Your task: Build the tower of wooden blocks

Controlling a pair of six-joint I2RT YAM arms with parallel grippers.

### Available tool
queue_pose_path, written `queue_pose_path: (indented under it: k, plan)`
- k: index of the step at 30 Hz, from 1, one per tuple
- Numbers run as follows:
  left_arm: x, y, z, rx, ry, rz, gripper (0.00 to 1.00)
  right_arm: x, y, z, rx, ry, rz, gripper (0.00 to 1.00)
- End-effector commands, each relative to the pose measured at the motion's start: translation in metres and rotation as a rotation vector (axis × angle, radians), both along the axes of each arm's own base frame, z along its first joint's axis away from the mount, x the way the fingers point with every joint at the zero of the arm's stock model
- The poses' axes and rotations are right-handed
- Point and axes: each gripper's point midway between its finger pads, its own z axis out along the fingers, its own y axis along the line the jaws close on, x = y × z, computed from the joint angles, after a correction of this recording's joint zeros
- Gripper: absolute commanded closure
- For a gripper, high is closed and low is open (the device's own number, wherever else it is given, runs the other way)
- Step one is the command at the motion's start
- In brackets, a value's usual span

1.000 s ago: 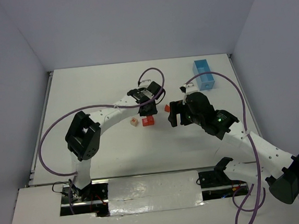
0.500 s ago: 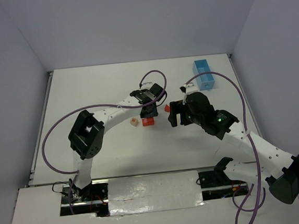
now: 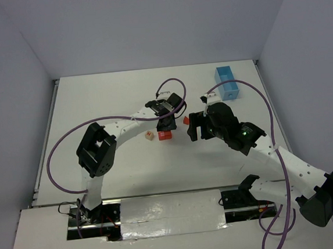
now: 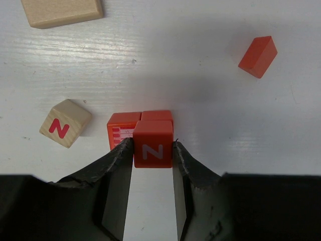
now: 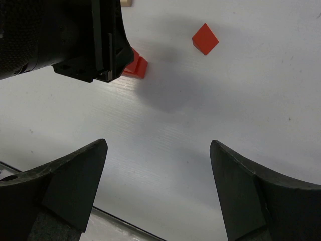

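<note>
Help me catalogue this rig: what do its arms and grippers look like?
The left arm and right arm have white links and black joint housings, each trailing a purple cable. The left gripper and right gripper have black wedge-shaped fingers.

N on red cube [image 4: 152,146] (white); N on tan cube [image 4: 65,122].

The left arm [image 3: 125,124] and right arm [image 3: 292,166] are wearing white shells between black joint housings, each trailing a purple cable [image 3: 48,161] (loosely looped). The right gripper [image 5: 158,144] is showing matte black, wedge-shaped fingers [image 5: 75,181].
</note>
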Motion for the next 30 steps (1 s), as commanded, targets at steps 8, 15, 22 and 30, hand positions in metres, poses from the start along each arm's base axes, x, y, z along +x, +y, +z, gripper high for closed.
queue_pose_path:
  k: [8,15,22,30]
  plan:
    - [0.0061,-0.0084,0.0048,-0.013,-0.021,0.004,0.86,0.0024,0.0016,0.0103,0.032,-0.039,-0.002,0.1]
    - [0.0063,-0.0101,0.0005,-0.007,-0.01,-0.001,0.83,0.0027,0.0021,0.0097,0.032,-0.038,-0.001,0.1]
    - [0.0066,-0.0102,0.0039,-0.012,-0.018,-0.006,0.78,0.0029,0.0022,0.0088,0.029,-0.036,0.0,0.1]
    - [0.006,-0.0092,0.001,-0.003,-0.01,-0.003,0.76,0.0023,0.0025,0.0094,0.034,-0.039,0.002,0.1]
